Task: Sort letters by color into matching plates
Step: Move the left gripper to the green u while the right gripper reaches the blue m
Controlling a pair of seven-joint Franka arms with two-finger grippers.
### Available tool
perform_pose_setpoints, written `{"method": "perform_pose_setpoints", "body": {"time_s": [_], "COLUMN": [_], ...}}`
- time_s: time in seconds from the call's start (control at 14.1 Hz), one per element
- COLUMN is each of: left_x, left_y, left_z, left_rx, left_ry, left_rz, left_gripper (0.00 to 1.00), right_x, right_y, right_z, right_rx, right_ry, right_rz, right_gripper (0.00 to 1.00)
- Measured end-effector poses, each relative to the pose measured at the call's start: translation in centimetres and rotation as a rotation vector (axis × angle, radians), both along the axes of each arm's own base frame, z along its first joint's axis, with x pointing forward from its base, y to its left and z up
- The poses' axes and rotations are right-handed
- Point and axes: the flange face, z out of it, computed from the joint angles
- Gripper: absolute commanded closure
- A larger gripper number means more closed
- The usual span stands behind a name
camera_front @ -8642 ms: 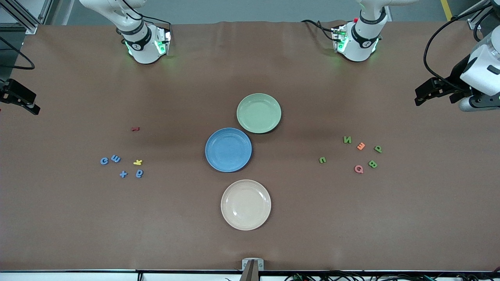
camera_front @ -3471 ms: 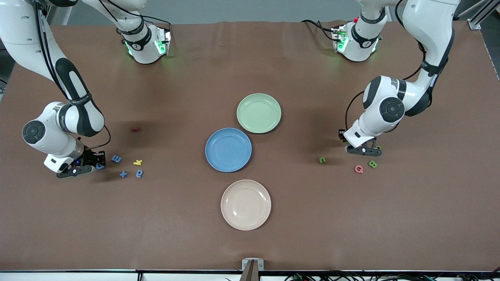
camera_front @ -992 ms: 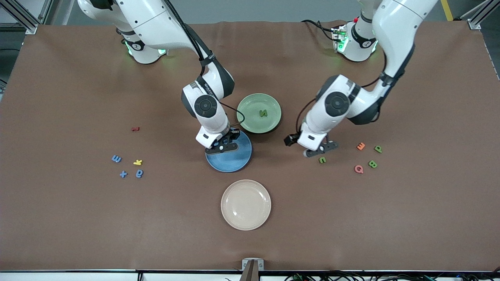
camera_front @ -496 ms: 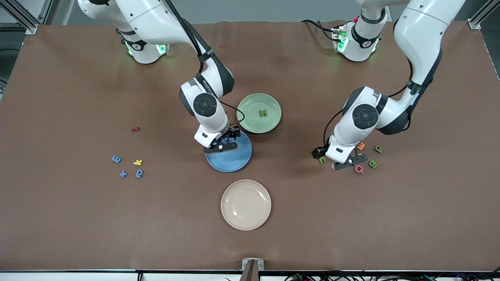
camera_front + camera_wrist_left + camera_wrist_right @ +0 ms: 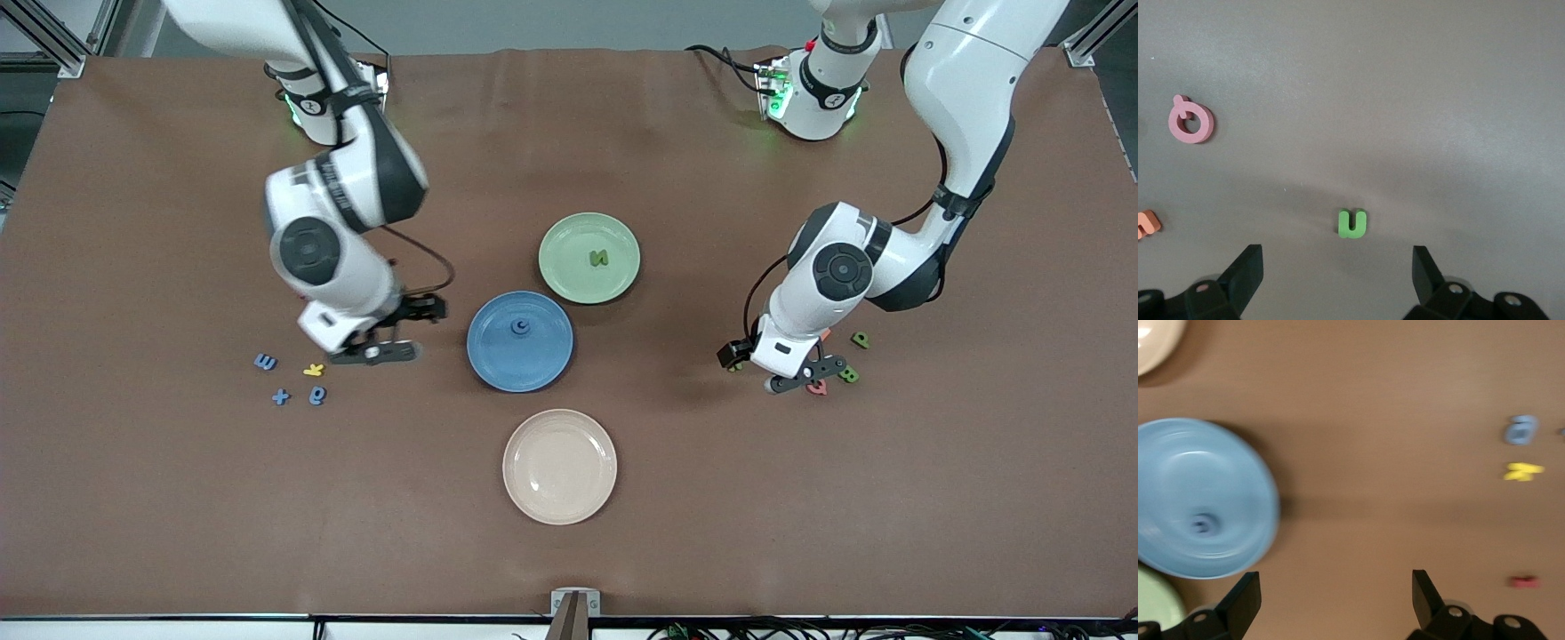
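Even overhead light, soft shadows beneath both arms, motion blur in the right wrist view.

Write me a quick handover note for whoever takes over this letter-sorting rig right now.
Left gripper: open, empty, low over the green U.
Right gripper: open, empty, over the table between the blue plate and the blue letters.
Done: one blue letter in the blue plate, green N in the green plate.
Left: three blue letters, the U and the other green ones at the left arm's end.
Cream plate has nothing on it.
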Motion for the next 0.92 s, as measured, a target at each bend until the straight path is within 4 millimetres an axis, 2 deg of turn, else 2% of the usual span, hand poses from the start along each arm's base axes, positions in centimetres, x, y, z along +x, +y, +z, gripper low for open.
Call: {"method": "perform_pose_setpoints", "body": {"time_s": [0.14,0.35,0.5,0.64,0.92], "left_x": [0.0,0.0,0.1,0.1,0.1], "left_y": [0.0,0.1,0.1,0.1,0.0], "left_z": [-0.1,-0.4,-0.4,-0.4,-0.3], "left_rx": [0.000,-0.001,-0.002,-0.002,-0.003], "left_ry": [0.003,0.006,0.007,0.006,0.005], "left_rz": [0.001,0.002,0.002,0.003,0.001], "left_gripper": [0.02,0.02,0.02,0.02,0.02], "right_x": [1.7,2.8,2.4,1.5,-0.8], "right_y": [-7.0,-18.1,-23.4,-25.9,-26.9], "right_z": [-0.6,-2.3,-3.9,-6.4,-11.4], "right_rx": [0.008,0.048,0.062,0.048,0.013], "right_ry": [0.022,0.042,0.021,-0.023,-0.089], "right_rz": [0.018,0.092,0.103,0.093,0.090], "right_gripper": [0.00,0.00,0.00,0.00,0.00]}}
